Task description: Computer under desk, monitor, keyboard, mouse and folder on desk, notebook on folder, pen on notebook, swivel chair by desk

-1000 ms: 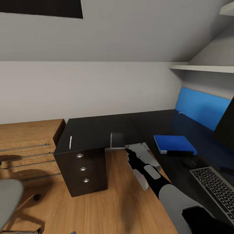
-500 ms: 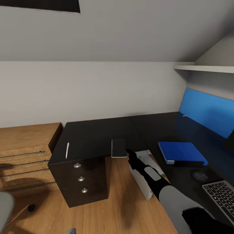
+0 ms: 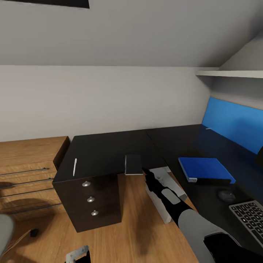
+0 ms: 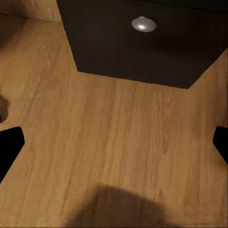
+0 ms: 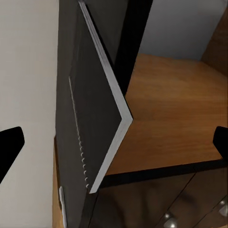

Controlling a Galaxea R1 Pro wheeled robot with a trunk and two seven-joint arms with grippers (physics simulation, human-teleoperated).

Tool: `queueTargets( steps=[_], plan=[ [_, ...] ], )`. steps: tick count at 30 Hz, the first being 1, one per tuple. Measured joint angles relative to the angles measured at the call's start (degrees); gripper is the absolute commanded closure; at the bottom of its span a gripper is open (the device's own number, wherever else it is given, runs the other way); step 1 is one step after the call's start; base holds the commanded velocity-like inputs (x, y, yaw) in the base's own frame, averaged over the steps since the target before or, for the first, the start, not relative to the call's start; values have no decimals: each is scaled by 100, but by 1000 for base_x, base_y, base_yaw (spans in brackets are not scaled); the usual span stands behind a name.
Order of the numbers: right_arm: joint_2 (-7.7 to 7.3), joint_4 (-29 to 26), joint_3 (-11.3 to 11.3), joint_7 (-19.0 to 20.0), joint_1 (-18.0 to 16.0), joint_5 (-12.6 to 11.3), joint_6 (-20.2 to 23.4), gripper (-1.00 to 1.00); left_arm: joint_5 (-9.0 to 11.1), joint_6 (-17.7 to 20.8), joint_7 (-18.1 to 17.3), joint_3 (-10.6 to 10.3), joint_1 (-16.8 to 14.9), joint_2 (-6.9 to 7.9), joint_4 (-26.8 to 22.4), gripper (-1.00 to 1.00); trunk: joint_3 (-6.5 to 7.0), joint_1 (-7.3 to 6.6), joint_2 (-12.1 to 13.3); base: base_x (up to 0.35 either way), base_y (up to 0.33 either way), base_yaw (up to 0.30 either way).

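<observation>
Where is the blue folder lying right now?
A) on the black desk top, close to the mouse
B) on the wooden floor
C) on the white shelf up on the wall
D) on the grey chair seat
A: in the head view the blue folder lies flat on the black desk, with the small dark mouse just in front of it, beside the keyboard.

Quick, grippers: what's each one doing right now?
Left gripper: open, empty, over the wood floor by the drawer unit.
Right gripper: open, at the notebook, not gripping it.
</observation>
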Motion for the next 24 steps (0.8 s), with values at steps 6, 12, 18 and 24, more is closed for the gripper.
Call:
queueTargets(
  steps=[6,12,18,24],
  plan=[
    [10,1,21,5,0,11,-129,-100,534,1333,-1502,13,135,424,-707,-100,-108,132,-241,0,0,0],
    [19,1,27,10,0,14,-136,-100,616,1485,-1778,7,165,517,-788,-100,-216,264,-481,0,0,0],
    [93,1,28,15,0,14,-141,-100,620,1483,-1786,7,165,521,-763,-100,-252,308,-563,0,0,0],
    [126,1,43,16,0,19,-141,-100,616,1482,-1795,21,166,529,-539,-100,-252,308,-563,0,0,0]
  ],
)
